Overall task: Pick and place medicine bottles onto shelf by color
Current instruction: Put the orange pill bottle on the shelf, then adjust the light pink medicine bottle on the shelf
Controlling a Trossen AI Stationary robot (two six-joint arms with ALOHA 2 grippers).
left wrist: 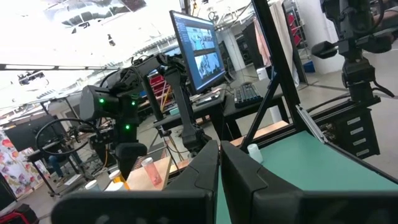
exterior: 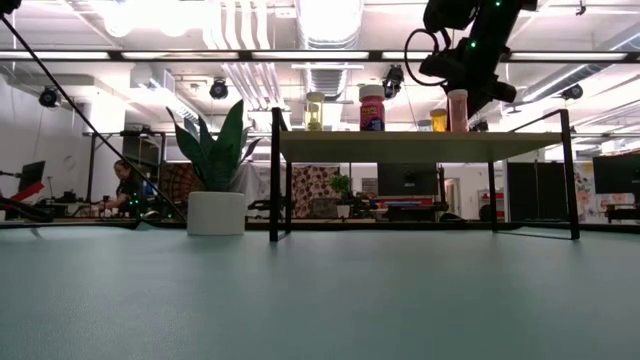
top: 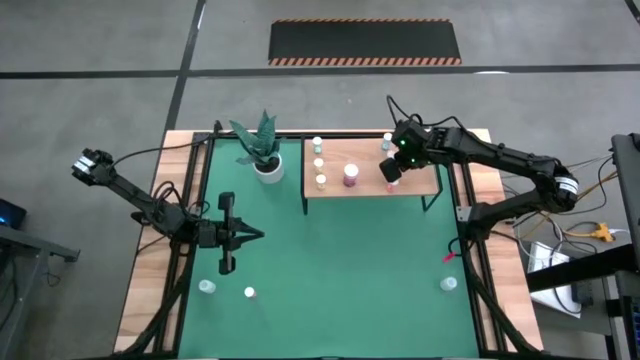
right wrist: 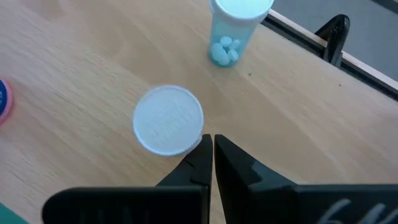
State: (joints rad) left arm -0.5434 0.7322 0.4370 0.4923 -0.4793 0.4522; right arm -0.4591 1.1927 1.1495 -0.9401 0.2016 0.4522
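The shelf (top: 410, 188) stands at the green mat's far side and carries several white-capped bottles: two yellowish ones (top: 319, 163) and a teal-green one in a row, a larger magenta one (top: 351, 175), a teal one, an orange one and a pink one (top: 390, 172). My right gripper (right wrist: 208, 140) is shut and hovers over the shelf's right part, its tips beside the orange bottle's white cap (right wrist: 168, 119); the teal bottle (right wrist: 236, 31) stands just beyond. In the low view the pink bottle (exterior: 458, 110) stands upright on the board (exterior: 400, 145). My left gripper (top: 255, 236) is shut and waits over the mat's left part. My right gripper comes from above, pointing down, with its shut fingertips (right wrist: 200, 149) right at the rim of the orange bottle's white cap. I cannot tell whether they touch it. The bottle stands upright on the shelf board.
A white pot with a green plant (top: 267, 165) stands left of the shelf. Three small bottles lie loose on the mat: two near the left corner (top: 207, 287) (top: 249, 293) and one on the near right (top: 448, 284). A person (exterior: 128, 185) sits far behind the table.
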